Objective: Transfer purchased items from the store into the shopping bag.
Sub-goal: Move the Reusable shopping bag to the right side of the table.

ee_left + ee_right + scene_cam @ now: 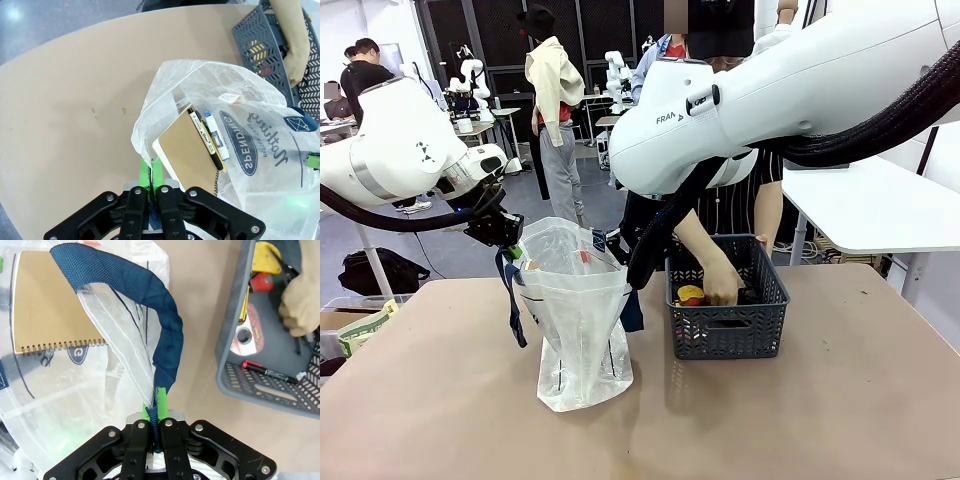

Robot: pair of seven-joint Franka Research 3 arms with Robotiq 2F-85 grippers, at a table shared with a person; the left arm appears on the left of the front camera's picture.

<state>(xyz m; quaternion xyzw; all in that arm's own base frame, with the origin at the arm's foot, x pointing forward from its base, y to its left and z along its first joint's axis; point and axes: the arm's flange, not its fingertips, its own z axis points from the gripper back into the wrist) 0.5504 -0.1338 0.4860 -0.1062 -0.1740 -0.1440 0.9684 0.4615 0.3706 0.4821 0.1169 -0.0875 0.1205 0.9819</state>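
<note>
The translucent shopping bag (575, 320) stands upright at the table's middle, its mouth held open between my two grippers. My left gripper (505, 232) is shut on the rim at the bag's left; its green pads (151, 172) pinch the plastic. My right gripper (156, 410) is shut on the navy strap handle (162, 340) at the bag's right. Inside the bag lie a brown spiral notebook (187, 145) and pens (209, 140). To its right sits the store, a dark grey basket (725, 335). A person's hand (722, 288) reaches into it beside a yellow and red item (691, 294).
In the basket (235, 355) also lie a round roll (245, 335) and a red-capped pen (270, 372). The tan table (820, 420) has free room in front of and around the bag. A white table (880, 210) stands behind at the right.
</note>
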